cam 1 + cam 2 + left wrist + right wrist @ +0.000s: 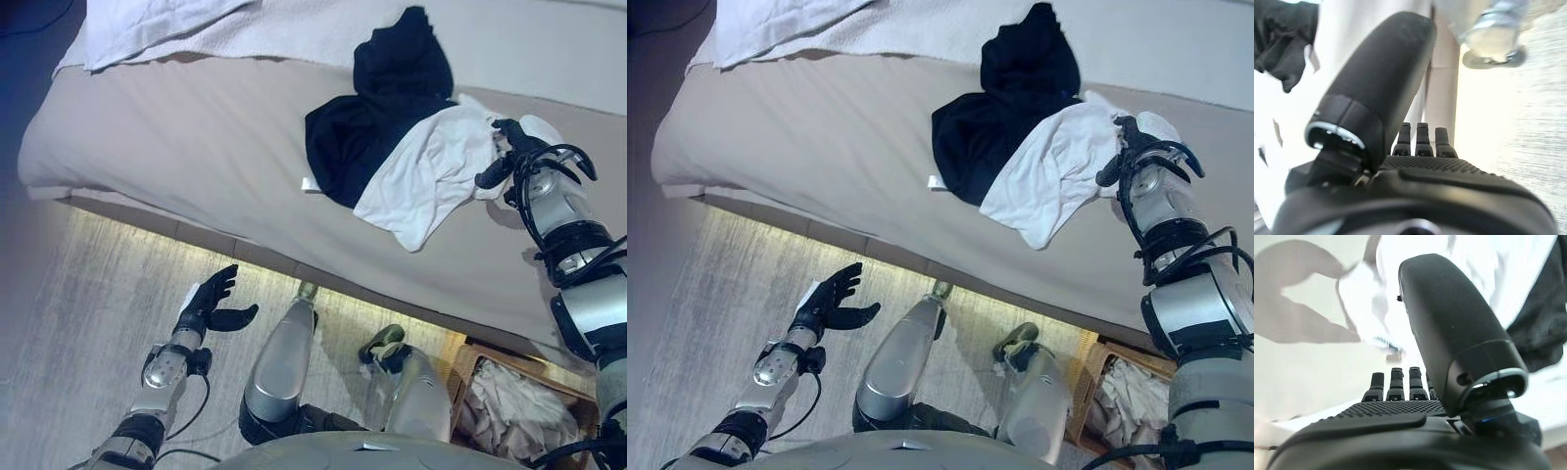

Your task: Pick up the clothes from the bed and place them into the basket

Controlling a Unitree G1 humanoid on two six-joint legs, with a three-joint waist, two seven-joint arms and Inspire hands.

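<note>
A black garment lies crumpled on the beige bed, and a white garment overlaps its right side. My right hand moves above the white garment's right edge. In the right wrist view its fingers stretch out straight toward the white cloth, with the thumb raised and nothing pinched. My left hand hovers open over the floor in front of the bed, holding nothing. The wicker basket stands on the floor at the lower right, with pale cloth inside.
A white blanket is bunched along the bed's far left side. The bed's front edge runs diagonally across the view, with grey floor below it.
</note>
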